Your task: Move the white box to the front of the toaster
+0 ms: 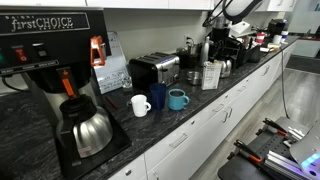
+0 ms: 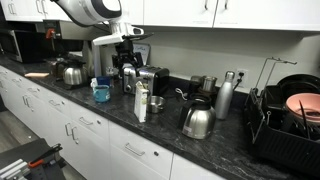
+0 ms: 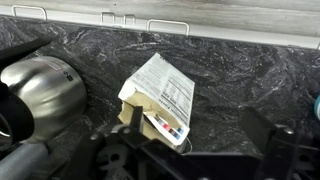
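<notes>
The white box stands upright on the dark counter near the front edge, to the side of the silver toaster. Both also show in an exterior view, box and toaster. In the wrist view the box is seen from above, open top up. My gripper is open and empty, and its left finger overlaps the box's lower corner. It hangs above the box in both exterior views.
A steel kettle sits close beside the box. A white mug, a dark mug and a blue mug stand before the toaster. A black coffee machine and a dish rack stand along the counter.
</notes>
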Available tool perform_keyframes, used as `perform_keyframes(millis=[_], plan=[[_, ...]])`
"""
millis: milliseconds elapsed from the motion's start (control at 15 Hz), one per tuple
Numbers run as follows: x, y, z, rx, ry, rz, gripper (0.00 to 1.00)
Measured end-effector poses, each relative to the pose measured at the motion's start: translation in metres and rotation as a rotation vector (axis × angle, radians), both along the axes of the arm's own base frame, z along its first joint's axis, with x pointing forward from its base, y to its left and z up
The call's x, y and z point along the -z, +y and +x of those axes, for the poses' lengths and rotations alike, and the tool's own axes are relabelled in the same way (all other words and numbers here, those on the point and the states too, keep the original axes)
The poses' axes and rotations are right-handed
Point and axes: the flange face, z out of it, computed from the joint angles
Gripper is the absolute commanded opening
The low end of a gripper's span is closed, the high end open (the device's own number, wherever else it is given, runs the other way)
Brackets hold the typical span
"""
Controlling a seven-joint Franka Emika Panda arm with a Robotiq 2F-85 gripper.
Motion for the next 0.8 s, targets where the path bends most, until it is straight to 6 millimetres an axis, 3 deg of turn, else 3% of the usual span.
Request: perform_keyframes(millis=[467,800], plan=[[-0.003,-0.001,0.004,-0.022,-0.033,-0.009,1.00],[0.000,-0.012,0.012,-0.195,-0.049,-0.072,1.00]])
